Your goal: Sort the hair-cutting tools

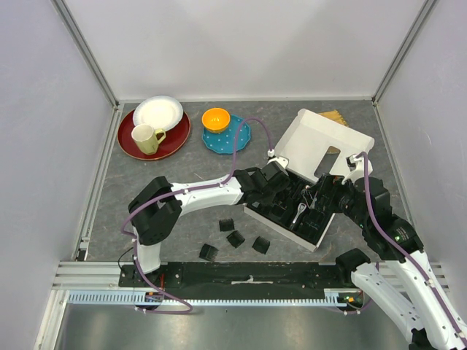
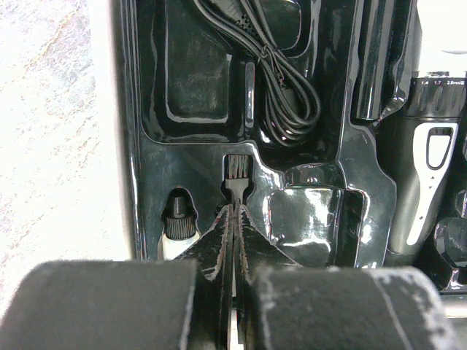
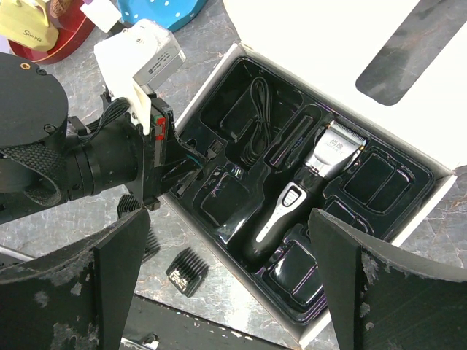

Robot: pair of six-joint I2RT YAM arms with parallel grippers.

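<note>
Grey stone-look tabletop [image 1: 182,157] inside a plain white-walled booth, with some plates, a bowl and a mug [image 3: 22,29] parked at the back. The white box [image 1: 314,138] sits lid-open right of centre, with a black moulded tray [image 3: 219,197] inside.

Where the stuff is: the clipper [image 3: 306,186] lies in its slot in the tray, and the cord [image 2: 281,80] is coiled in a pocket just beyond the brush. Four comb attachments [image 1: 235,238] are loose on the tabletop just in front of the box.

The left tool [image 2: 233,219] is down in the tray, squeezed fully together. The thin handle of a little cleaning brush [image 2: 235,171] runs straight into its tips, so I'd say it has the brush pinched. The right tool [image 3: 228,219] hangs over the box with its jaws spread wide, holding nothing.

What could go wrong, imo: that handle is skinny and only caught at the very tips, so it could swivel or pop out on the lift. If the brush sits snug in its slot, the tray or the whole box might skid or come up with it. Both arms are also crowded over one box, so a bump isn't out of the question.

Readable text: a tiny scale on the clipper that looks like 1.4, 1.7, 2.0mm, and script on the mug that might say "Simple". The logo on the blade head is too blurry.
</note>
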